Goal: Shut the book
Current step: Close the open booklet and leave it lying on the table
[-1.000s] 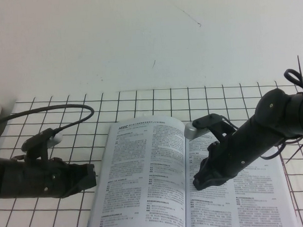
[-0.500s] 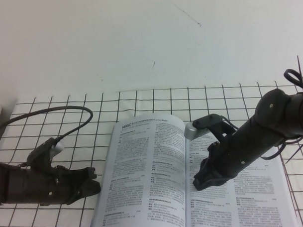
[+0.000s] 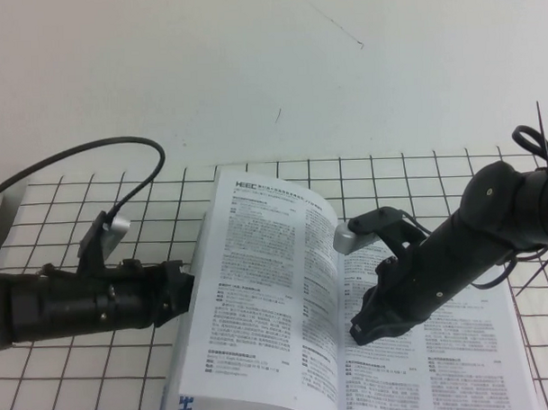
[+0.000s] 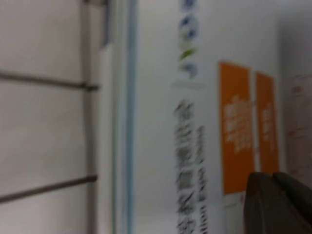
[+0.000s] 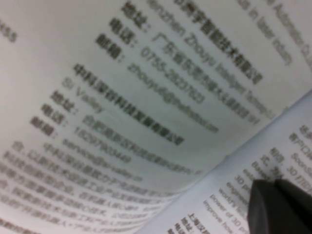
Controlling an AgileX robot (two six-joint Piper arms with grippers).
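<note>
A book [image 3: 315,347] lies open on a gridded table [image 3: 73,392], seen from above and behind my two arms. Its right page [image 3: 460,369] lies flat. Its left half [image 3: 257,242] is raised off the table and tilts up toward the spine, with printed text facing the camera.

My left claw [image 3: 176,288] is low over the table, and its tip touches the outer side of the raised half. Its fingers [image 4: 273,204] are together with nothing between them. The left wrist camera shows them as one dark wedge close against the cover [image 4: 204,122], which bears orange blocks and blurred print.

My right claw [image 3: 364,326] rests on the right page, just beside the spine. I cannot tell how hard it presses. Its fingers [image 5: 278,207] are also together and hold nothing. The right wrist camera shows the raised half curving over just beside them.

As I judge it, the closing is begun but not finished. The left half is lifted but does not look past upright, so it would likely fall back open if my left claw let it go. What is left is to push it over the spine and down onto the right page. My right claw sits where that half must land, so it will have to move away before the book can shut flat.
</note>
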